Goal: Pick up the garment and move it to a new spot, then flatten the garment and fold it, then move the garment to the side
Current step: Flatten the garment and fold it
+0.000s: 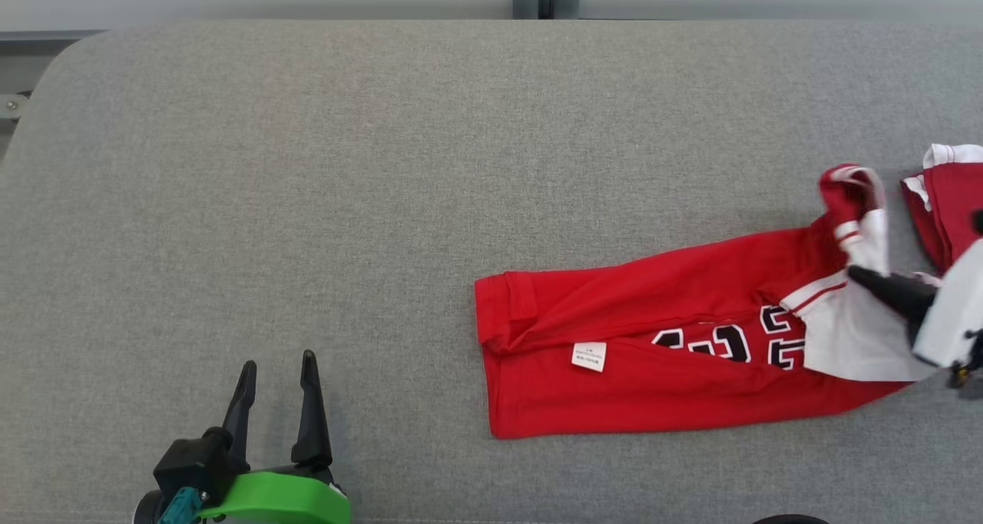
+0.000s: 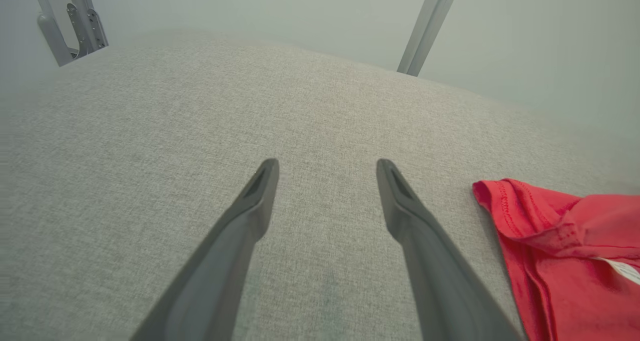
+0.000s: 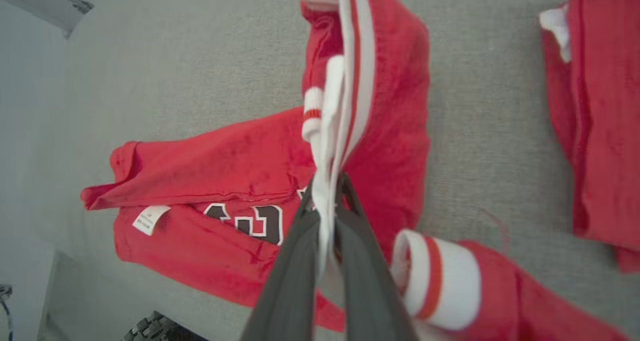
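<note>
Grey cloth-covered tabletop; red garment lies on its right half, towards the near edge, stretched lengthwise left to right; the hem end points left and is creased and folded over on itself; a small white label sits on the cloth near that end; black numbers with white outline show partly, cut off by a fold; the right end of the garment is bunched and lifted, with white trim carrying a red stripe. Right hand is at that right end, fingers pinched together on the white trim, a thin fold of it caught between them and rising past the tips; a rolled white-and-red band lies just beside the fingers on the tabletop. Another red piece with white edging lies at the far right, parted from the bunched end by a strip of bare grey; cannot tell whether it belongs to the same garment. Left hand is at the near left, well apart from the garment, fingers spread wide with nothing between them, grey cloth below; a green part sits at its base; in the left wrist view the red hem shows to the right of the fingers, not touching them.
</note>
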